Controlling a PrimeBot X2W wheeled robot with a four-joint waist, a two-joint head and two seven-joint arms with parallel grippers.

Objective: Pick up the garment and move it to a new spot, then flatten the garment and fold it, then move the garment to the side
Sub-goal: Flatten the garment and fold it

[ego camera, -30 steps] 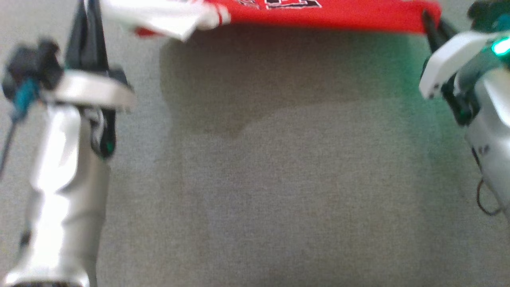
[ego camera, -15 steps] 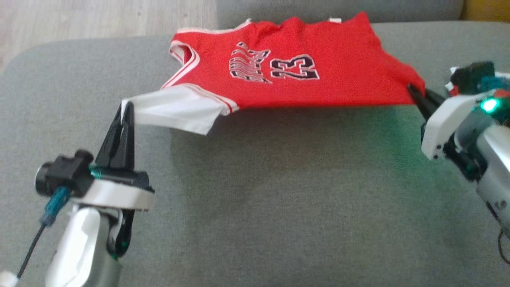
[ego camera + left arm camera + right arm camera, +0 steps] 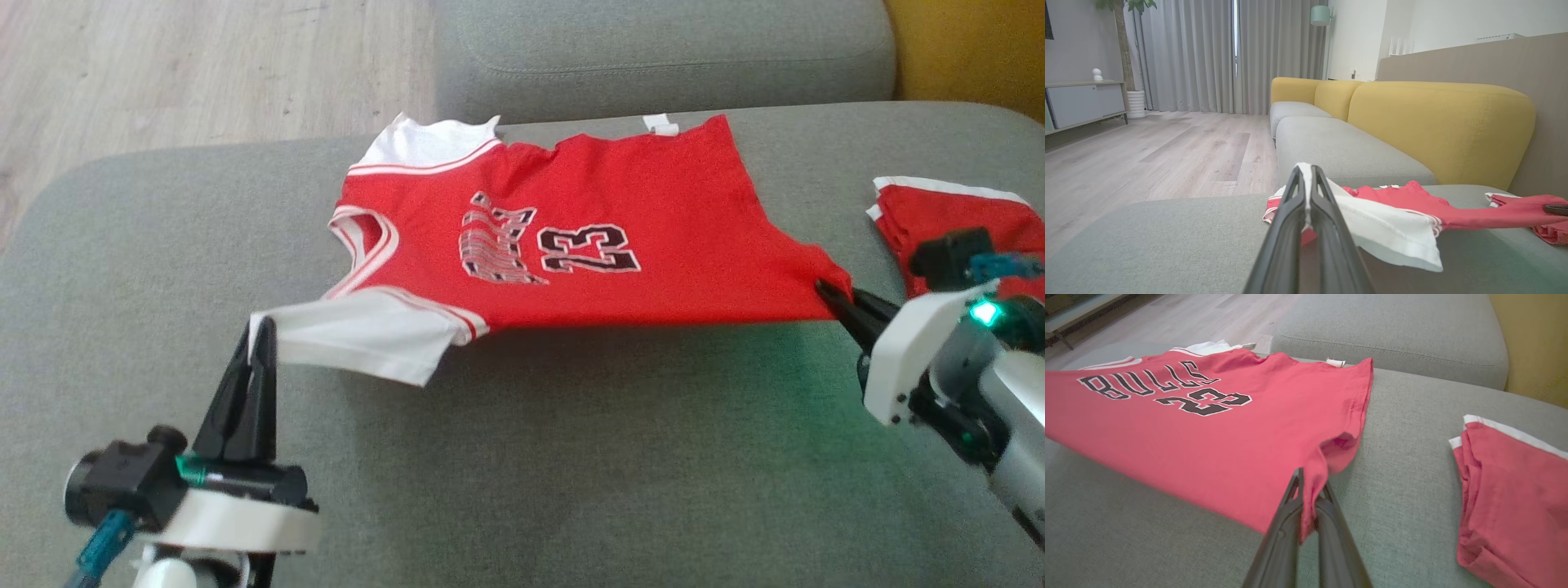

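Jersey [image 3: 620, 204] stretched between: left hand [image 3: 261, 331] pinching sleeve [image 3: 359, 339], right hand [image 3: 824, 288] pinching hem [image 3: 788, 245].

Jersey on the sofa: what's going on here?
Both arms hold the red jersey stretched over the grey sofa seat. The left gripper is shut on its white sleeve, the right gripper on the hem corner. Near edge is lifted, far edge rests on the seat. Not folded yet. Another folded red garment lies to the right.
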